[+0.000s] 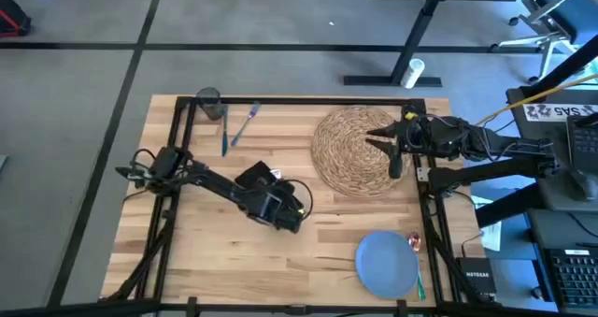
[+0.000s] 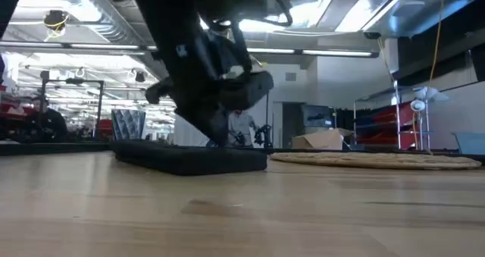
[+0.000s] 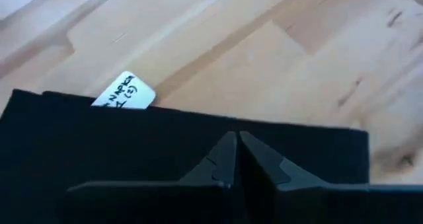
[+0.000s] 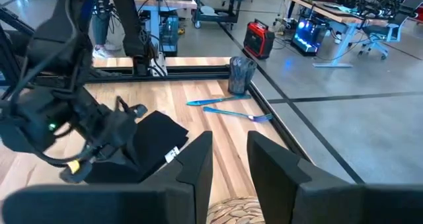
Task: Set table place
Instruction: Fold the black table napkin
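Note:
A black napkin (image 1: 254, 177) lies flat on the table (image 1: 215, 261) near its middle, a white tag (image 3: 125, 92) showing at its far edge. My left gripper (image 3: 236, 141) is down on it with its fingers shut. Right of centre lies the round straw placemat (image 1: 355, 149). My right gripper (image 4: 231, 161) hovers open above the placemat's right part and touches nothing. The blue plate (image 1: 386, 264) rests at the near right. A grey glass (image 1: 207, 102) stands at the far left, with blue and teal cutlery (image 1: 238, 125) beside it. My left gripper has its shut fingertips (image 3: 225, 151) on the napkin's top face (image 3: 198, 141), a little inside its far edge. The fingers come from above, pointing down. Dark on dark, I cannot tell how much cloth is pinched. The napkin lies flat on the table.
A green-handled spoon lies by the plate's right side, near the table's right edge. A black frame (image 1: 308, 100) runs along the table's far edge and down both sides. Bare wood shows at the near left and between napkin and plate.

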Robot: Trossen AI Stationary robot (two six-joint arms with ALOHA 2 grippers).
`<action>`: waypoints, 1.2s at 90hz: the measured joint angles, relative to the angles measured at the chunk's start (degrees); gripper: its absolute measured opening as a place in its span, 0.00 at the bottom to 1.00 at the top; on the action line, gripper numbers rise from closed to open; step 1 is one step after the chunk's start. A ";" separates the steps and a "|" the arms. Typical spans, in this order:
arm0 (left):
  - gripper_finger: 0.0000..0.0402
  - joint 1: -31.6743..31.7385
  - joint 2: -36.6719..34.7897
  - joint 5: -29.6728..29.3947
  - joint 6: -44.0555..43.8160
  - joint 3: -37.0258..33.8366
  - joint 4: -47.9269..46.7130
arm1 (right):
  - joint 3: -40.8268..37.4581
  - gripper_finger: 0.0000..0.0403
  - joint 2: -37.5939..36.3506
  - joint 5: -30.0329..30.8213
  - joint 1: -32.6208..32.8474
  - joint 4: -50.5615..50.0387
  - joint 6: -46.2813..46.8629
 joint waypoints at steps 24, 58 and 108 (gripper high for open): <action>0.00 -1.83 0.33 2.58 -1.27 -0.66 -0.51 | 0.00 0.21 0.02 0.00 0.01 0.00 0.00; 0.00 -8.91 0.12 5.87 -10.64 -3.76 -1.56 | 0.00 0.21 0.00 0.00 0.00 0.04 -0.17; 0.00 -19.28 -1.37 11.92 -26.60 2.81 -16.37 | 0.02 0.21 0.00 0.02 0.01 0.24 -0.20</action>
